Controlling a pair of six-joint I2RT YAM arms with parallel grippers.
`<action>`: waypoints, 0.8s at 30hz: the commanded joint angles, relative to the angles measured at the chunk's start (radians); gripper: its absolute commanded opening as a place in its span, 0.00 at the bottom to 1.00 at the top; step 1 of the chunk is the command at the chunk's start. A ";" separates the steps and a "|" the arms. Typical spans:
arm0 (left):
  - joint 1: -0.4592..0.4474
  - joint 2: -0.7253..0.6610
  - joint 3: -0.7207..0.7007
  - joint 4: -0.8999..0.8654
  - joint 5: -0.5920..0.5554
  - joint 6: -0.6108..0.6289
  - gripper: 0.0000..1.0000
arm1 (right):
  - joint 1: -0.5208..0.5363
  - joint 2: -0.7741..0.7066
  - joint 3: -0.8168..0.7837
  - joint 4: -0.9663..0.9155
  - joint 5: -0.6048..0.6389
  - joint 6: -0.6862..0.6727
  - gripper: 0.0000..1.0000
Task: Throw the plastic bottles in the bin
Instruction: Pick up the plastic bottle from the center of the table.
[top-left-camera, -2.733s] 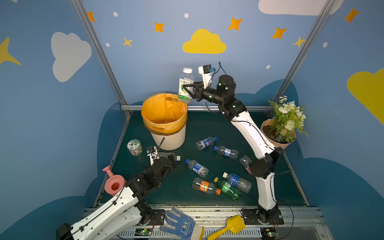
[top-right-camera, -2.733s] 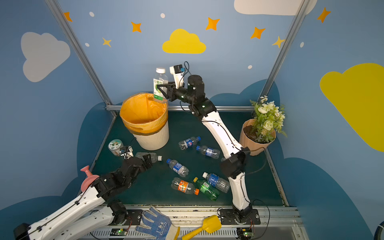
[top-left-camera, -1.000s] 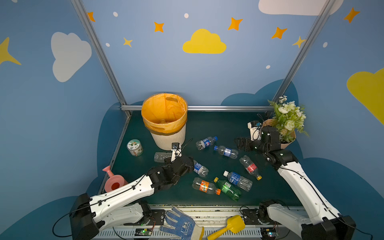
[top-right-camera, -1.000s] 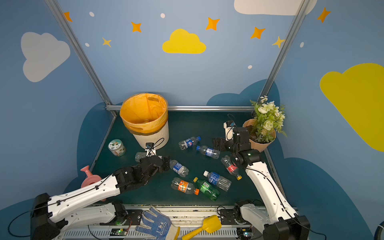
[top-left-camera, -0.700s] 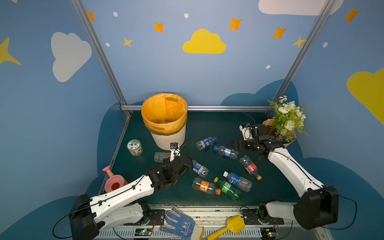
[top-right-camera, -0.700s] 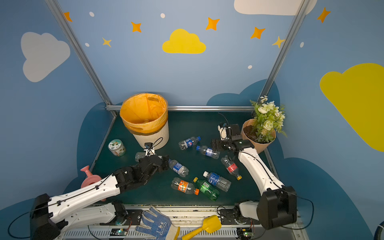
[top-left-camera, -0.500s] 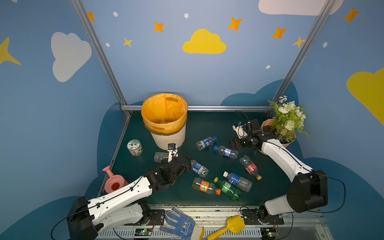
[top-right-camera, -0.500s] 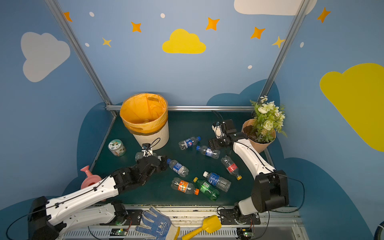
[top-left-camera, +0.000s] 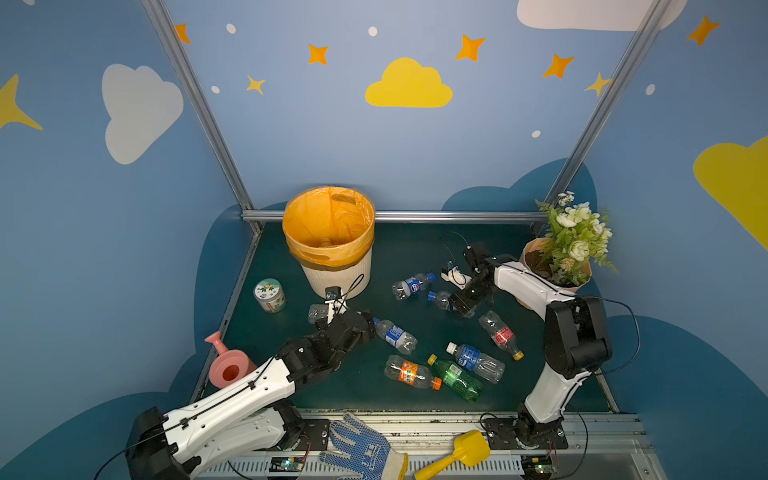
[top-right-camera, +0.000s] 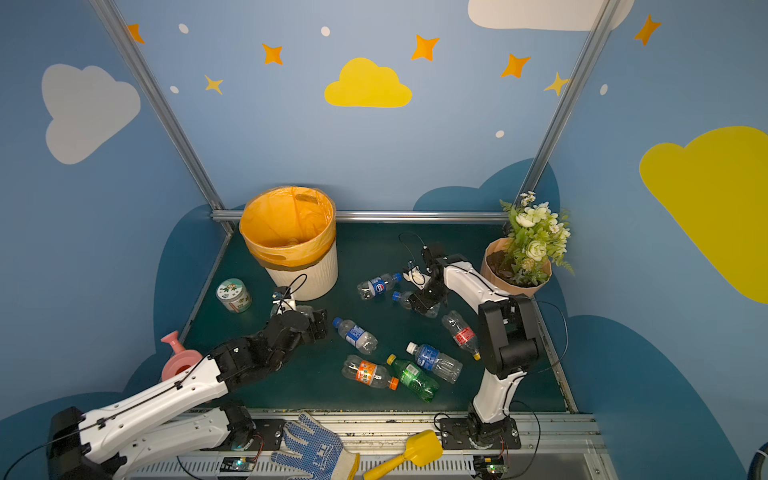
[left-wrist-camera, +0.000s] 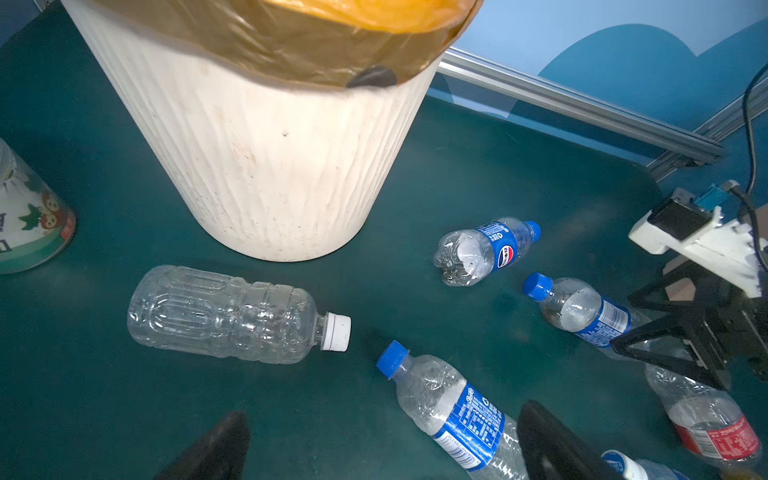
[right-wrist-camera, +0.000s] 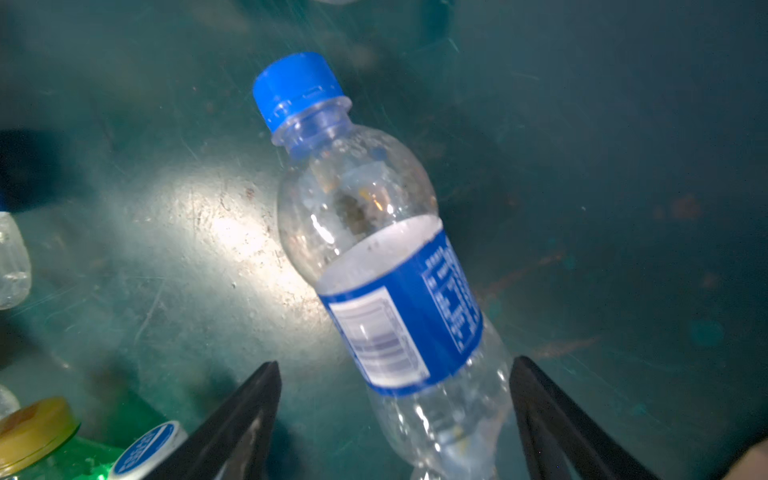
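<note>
Both jaws of the right pincer (right-wrist-camera: 395, 362) stand wide, empty, astride the lower body of the blue-capped bottle (right-wrist-camera: 399, 307) on the bench (right-wrist-camera: 166, 249). Closing askew could squirt the thin bottle forwards; the bin (top-left-camera: 336, 278) stands well apart.

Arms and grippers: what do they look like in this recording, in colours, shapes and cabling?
The left arm and right arm have white shells with black joints and thin black cables. The left gripper and right gripper are black, each with a white camera mount and tapering black fingers.
</note>
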 joint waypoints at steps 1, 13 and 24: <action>0.009 -0.017 -0.021 -0.018 0.000 -0.012 1.00 | 0.020 0.039 0.045 -0.025 -0.001 -0.031 0.84; 0.025 -0.060 -0.040 -0.040 -0.004 -0.033 1.00 | 0.055 0.161 0.108 -0.019 0.038 -0.022 0.75; 0.037 -0.096 -0.049 -0.063 -0.013 -0.047 1.00 | 0.051 0.072 0.108 0.010 -0.023 0.049 0.53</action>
